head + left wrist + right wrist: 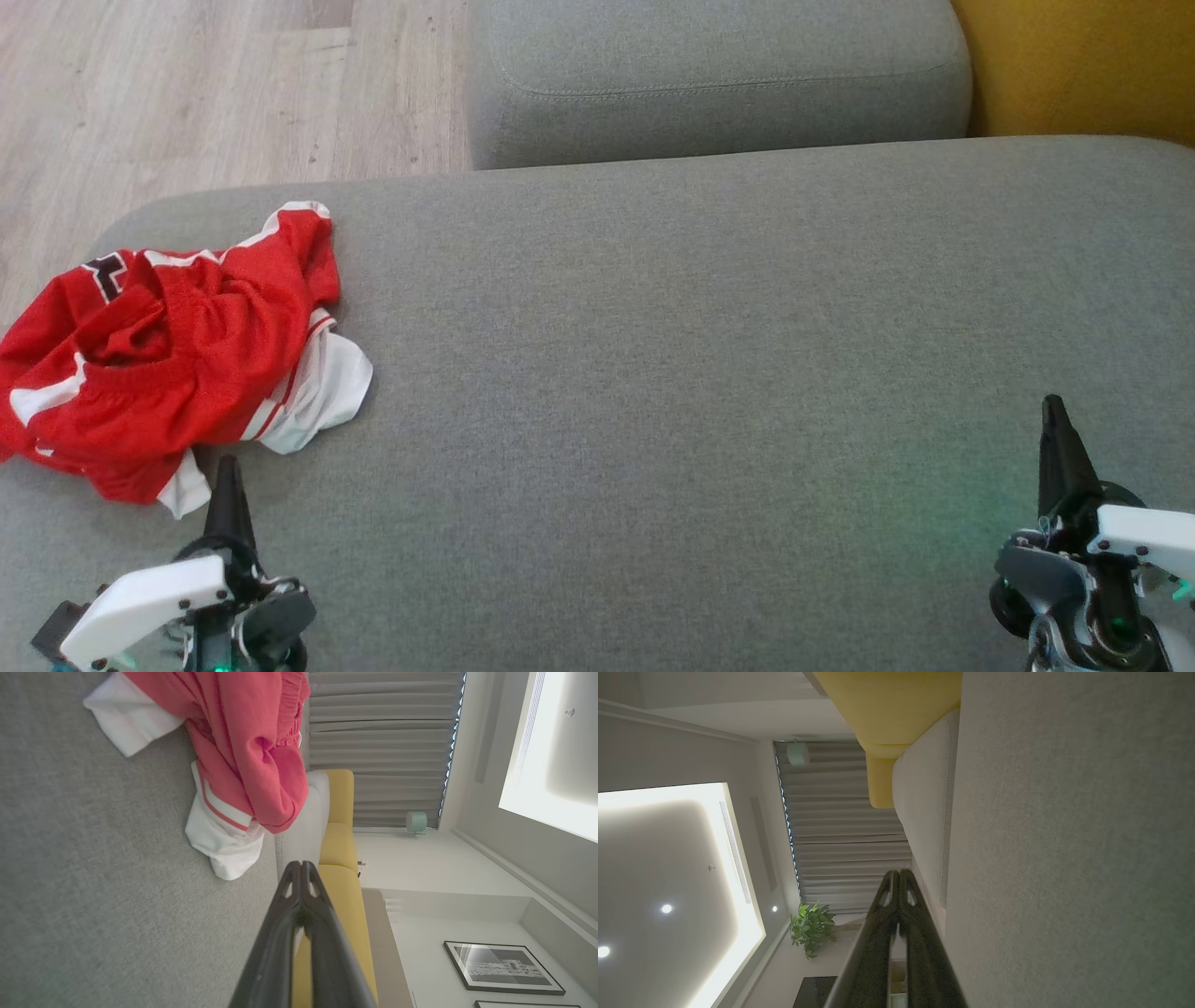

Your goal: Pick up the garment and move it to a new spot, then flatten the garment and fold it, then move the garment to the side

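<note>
The left claw (228,478) sits low at the near left of the grey sofa seat (672,373). Its two dark fingers are pressed tip to tip with nothing between them, which the left wrist view (302,870) shows plainly. Just beyond and a little to the left of its tips lies the garment (177,364), a red piece with white panels and trim. It is bunched in a loose heap near the left end of the seat, with one white flap spilling toward the middle. The claw is close to the garment's near edge but, seen from the wrist, apart from it (243,746). Well off at the near right, the right claw (1055,420) also has its fingers drawn together and empty (899,877), over bare upholstery. Further back sit a grey cushion (719,84) and a yellow cushion (1083,65), with wooden floor (187,93) past the far left corner. By my reckoning none of the task is done: the garment is not lifted, moved, flattened or folded. The pickup comes first, most likely by the left claw, whose fingers would need to part before it can take the cloth.
</note>
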Available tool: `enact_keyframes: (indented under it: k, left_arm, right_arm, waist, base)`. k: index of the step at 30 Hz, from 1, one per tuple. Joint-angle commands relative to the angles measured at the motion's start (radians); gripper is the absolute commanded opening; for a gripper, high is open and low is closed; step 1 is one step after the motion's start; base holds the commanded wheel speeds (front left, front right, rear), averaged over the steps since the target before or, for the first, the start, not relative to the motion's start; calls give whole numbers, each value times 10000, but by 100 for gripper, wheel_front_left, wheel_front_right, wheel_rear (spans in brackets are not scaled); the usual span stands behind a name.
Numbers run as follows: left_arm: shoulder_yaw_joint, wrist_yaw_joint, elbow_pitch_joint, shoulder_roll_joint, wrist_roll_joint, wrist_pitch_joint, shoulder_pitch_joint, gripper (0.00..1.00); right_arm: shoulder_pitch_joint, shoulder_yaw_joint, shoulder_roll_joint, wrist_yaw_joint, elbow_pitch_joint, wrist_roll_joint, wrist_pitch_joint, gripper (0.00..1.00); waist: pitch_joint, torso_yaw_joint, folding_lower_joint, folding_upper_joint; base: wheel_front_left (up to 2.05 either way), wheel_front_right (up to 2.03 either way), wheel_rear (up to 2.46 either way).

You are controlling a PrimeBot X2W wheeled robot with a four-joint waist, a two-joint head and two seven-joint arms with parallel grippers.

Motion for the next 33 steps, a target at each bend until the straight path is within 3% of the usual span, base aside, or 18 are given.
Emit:
enact_keyframes:
  k: [1, 31, 32, 33]
  left_arm:
    - [346, -69, -280, 52, 89, 29, -504, 0]
    - [346, -69, -280, 52, 89, 29, -504, 0]
    - [0, 0, -1, 0, 0, 0, -1, 100]
    - [-12, 6, 50, 2, 1, -5, 7, 100]
  right_arm:
    - [-521, 214, -47, 79, -380, 46, 56, 0]
    - [-521, 214, -47, 79, -380, 46, 56, 0]
    - [-1, 1, 0, 0, -1, 0, 0, 100]
    - [8, 9, 2, 0, 51, -2, -2, 100]
  waist:
    - [0, 0, 0, 0]
    - [0, 0, 0, 0]
    - [0, 0, 0, 0]
    - [0, 0, 0, 0]
  base:
    - [0, 0, 0]
    - [0, 0, 0]
    - [0, 0, 0]
    - [0, 0, 0]
